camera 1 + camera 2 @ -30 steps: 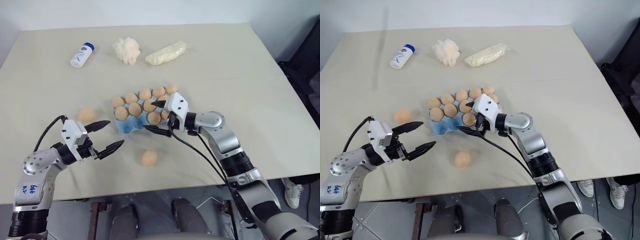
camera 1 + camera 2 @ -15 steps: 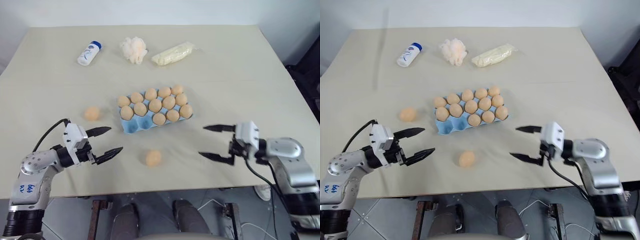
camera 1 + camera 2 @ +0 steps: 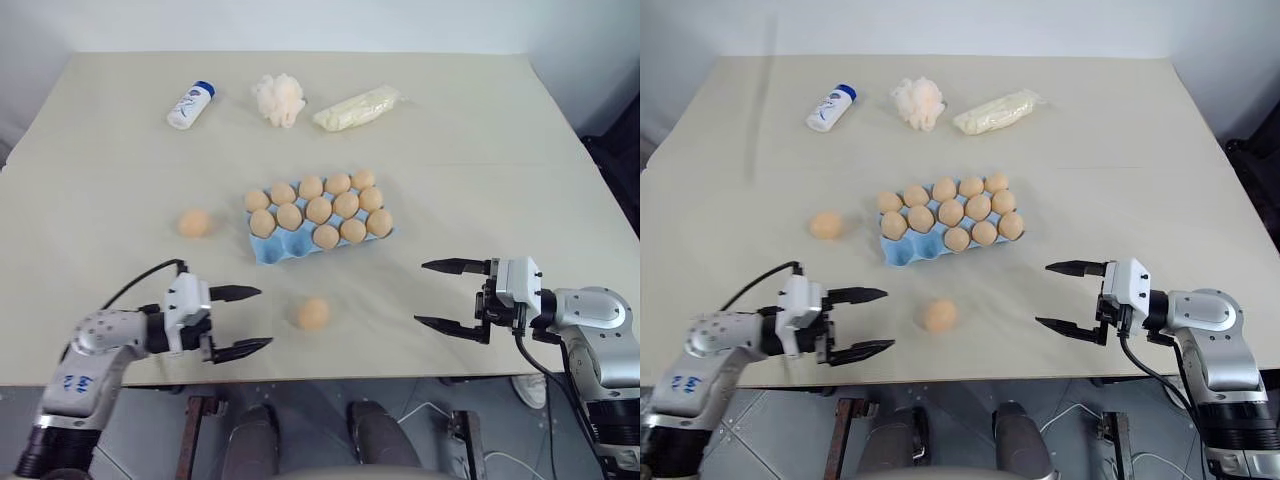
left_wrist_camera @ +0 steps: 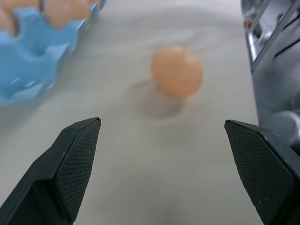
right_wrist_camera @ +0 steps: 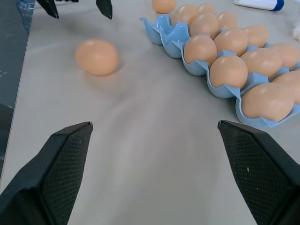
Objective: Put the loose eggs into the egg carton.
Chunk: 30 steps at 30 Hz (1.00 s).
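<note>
On the beige desk (image 3: 520, 170):

Egg carton (image 3: 272, 250), one: light blue, lidless, near the desk's middle, its long axis slanting from the near left toward the far right. It holds thirteen eggs; the cups at its near-left end stand empty.

Loose eggs, two: one (image 3: 194, 223) left of the carton toward the left edge, apart from it; one (image 3: 313, 313) near the front edge, in front of the carton's empty end and between the two grippers. Both look nearly round, so no long axis can be told.

Bottle (image 3: 191, 105), one: white with a blue cap, lying near the far edge, cap pointing away; its label print is too small to read.

Bath puff (image 3: 279, 98), one, near the far edge beside the bottle.

Pale yellow packet (image 3: 356, 108), one, right of the puff, lying aslant.

Left gripper (image 3: 247, 319): fingers spread wide, empty, by the front edge, pointing toward the nearer egg. Blue handwriting on its arm is not legible.

Right gripper (image 3: 434, 294): fingers spread wide, empty, near the front right, pointing left.
</note>
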Available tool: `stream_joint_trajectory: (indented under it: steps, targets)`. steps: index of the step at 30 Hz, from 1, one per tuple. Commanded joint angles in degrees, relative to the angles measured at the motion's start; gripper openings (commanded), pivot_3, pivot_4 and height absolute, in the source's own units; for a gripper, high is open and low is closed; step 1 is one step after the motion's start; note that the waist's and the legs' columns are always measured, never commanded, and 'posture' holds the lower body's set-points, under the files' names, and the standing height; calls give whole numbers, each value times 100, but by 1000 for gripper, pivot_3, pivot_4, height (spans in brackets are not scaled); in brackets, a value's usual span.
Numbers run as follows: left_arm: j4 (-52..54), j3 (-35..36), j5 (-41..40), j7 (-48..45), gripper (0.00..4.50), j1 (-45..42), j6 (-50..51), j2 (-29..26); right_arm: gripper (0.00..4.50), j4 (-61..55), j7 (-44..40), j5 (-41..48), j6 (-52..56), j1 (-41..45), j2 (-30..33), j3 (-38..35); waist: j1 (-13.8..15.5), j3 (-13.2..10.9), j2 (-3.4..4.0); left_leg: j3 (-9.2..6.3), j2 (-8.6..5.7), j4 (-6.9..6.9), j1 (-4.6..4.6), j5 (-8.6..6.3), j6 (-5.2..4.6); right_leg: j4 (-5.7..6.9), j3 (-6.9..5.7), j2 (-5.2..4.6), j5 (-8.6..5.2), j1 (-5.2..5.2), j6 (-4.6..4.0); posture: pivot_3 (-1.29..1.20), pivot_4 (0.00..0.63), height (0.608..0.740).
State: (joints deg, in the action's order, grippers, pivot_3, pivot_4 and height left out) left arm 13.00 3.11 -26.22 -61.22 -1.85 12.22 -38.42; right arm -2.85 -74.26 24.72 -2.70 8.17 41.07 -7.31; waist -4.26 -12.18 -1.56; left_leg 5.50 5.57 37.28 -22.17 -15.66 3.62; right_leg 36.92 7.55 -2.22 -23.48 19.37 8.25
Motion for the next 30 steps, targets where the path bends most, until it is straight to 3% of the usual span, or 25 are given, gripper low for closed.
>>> stream_joint_trajectory:
  steps: [1, 10, 13, 17, 22, 30]
  targets:
    - [152, -569, 326, 363, 4500, -295, 41, 396, 4475, -89, 21, 60, -86, -29, 122, -146, 4, 0, 0, 0, 0, 2, 0, 0, 0, 0, 0, 0, 0, 0, 1, 0, 150, 740]
    - [-639, -1347, 1044, 812, 4500, -949, -428, 1314, 4475, -285, 201, 95, 72, -97, 110, -97, -38, 0, 0, 3, 1, 25, 1, 0, 0, 12, 11, 5, 3, -3, 5, 0, 150, 740]
    - [-763, -1228, 1045, 858, 3885, -1004, -600, 1376, 4500, -275, 239, 80, 37, -129, 90, -90, -43, 0, 0, 3, 2, 29, 1, 0, 0, 15, 13, 6, 4, -3, 6, 0, 150, 740]
    - [-501, -937, 668, 821, 2638, -1032, -508, 1363, 4500, -218, 304, 39, -22, -134, 50, -64, -31, 0, 0, 3, 3, 30, 1, 0, 0, 17, 13, 5, 4, -3, 6, 0, 150, 740]
    - [-308, -454, 158, 1159, 2638, -1481, -162, 1498, 4500, -135, 374, -9, -76, -69, -21, 5, -21, 0, 0, 1, 3, 39, 1, 0, -1, 25, 12, 6, 4, -5, 7, 0, 150, 740]
    - [-1288, -226, 563, 1655, 2638, -2297, -332, 1576, 4500, -28, 432, -74, -138, 30, -124, 84, -13, 0, 0, -1, 0, 72, 2, -5, -10, 41, 14, 6, 10, -15, 18, 0, 150, 740]
